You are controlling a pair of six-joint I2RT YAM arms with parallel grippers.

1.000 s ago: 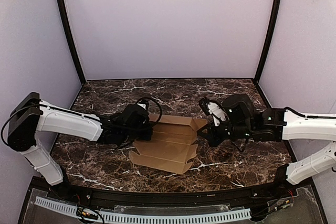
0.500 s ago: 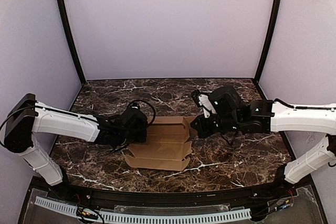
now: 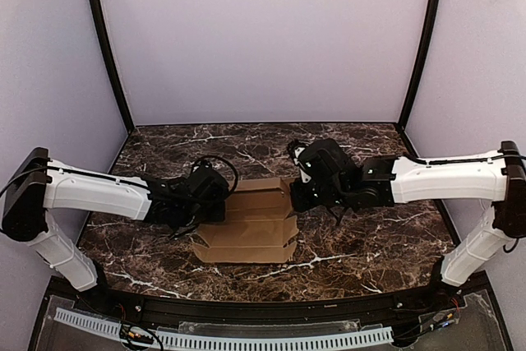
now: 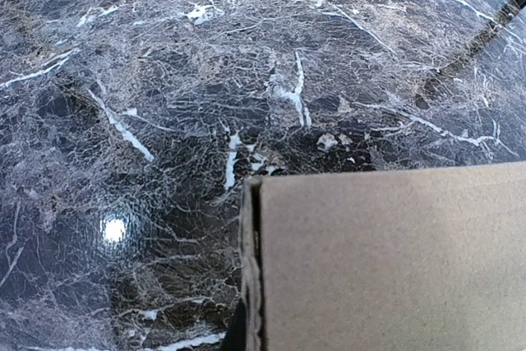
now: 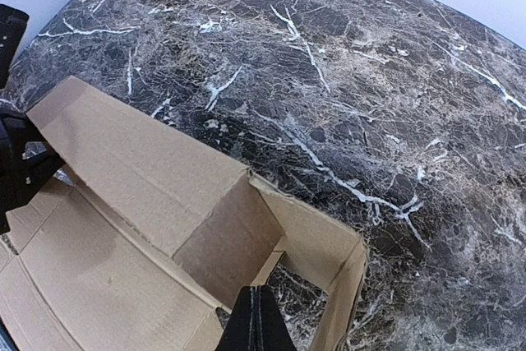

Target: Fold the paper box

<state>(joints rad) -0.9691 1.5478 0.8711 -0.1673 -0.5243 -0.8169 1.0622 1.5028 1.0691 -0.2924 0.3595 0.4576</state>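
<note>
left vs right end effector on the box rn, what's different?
1. Side: the left end effector sits at the left end of the box; the right end effector sits at its right end.
2. Wrist views: the left one shows a flat cardboard panel close up; the right one looks into the box's raised walls, with its closed fingertips showing.
Shared: both are shut and low at the box's ends.

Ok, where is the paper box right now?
Top view: the paper box lies centrally on the marble table, between the left arm at its left end and the right arm at its right end.
</note>
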